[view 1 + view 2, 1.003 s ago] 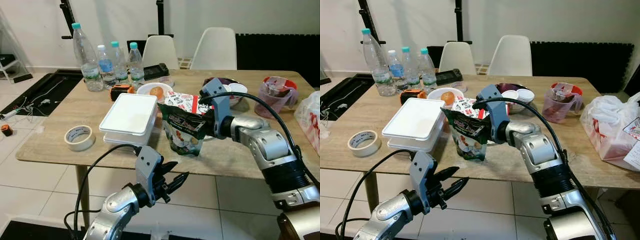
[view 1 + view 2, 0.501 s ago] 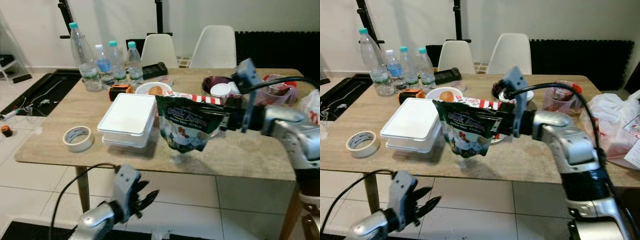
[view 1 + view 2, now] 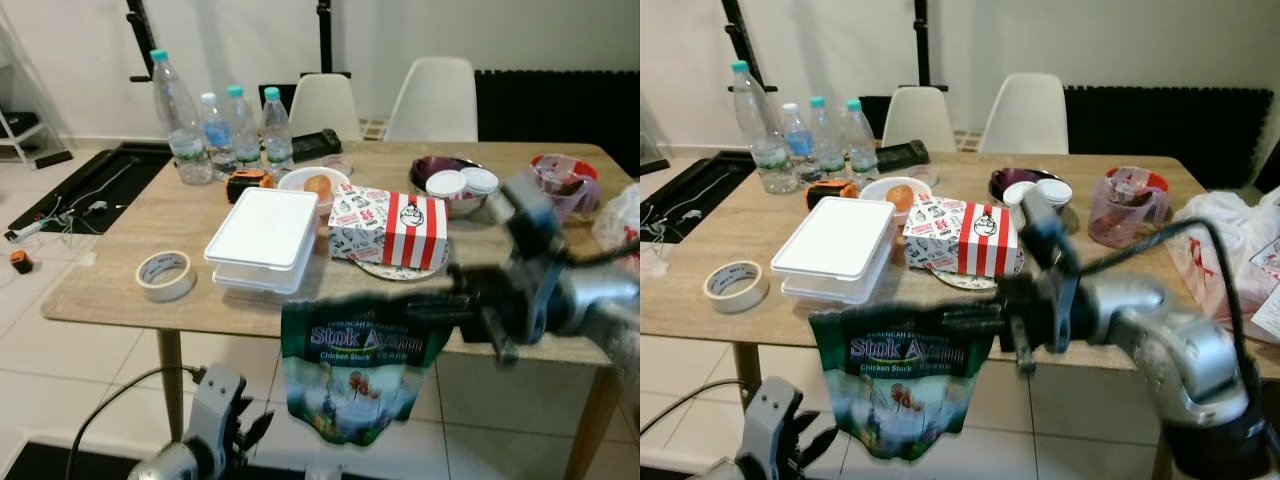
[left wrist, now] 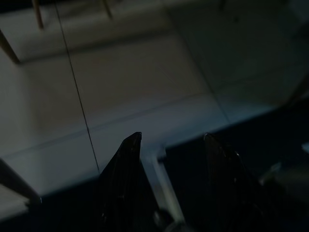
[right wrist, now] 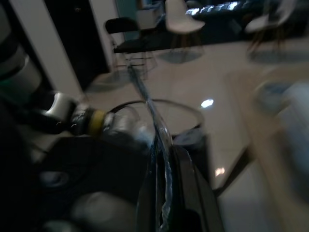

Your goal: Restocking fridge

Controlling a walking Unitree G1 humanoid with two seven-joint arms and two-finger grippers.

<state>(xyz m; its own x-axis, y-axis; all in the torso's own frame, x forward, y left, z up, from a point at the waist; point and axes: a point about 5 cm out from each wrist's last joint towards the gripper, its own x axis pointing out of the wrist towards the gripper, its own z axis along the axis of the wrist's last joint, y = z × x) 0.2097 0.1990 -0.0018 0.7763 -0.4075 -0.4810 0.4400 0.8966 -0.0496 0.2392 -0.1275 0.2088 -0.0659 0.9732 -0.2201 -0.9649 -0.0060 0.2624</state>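
Right end effector (image 3: pixel 975 318) pinched shut on the top edge of the Stok Ayam pouch (image 3: pixel 898 385), hanging off the desk (image 3: pixel 700 325) front; soft, light, floppy, so likely swings; left end effector (image 4: pixel 169 145) idle low, fingers apart, empty.

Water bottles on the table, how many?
4, clustered at the table's far left corner: tall bottle leftmost, blue-label bottle, third bottle, fourth bottle rightmost. More could hide behind them.

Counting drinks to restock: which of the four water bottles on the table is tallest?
The leftmost water bottle, at the row's outer end: its teal cap stands clearly higher than the three shorter bottles beside it.
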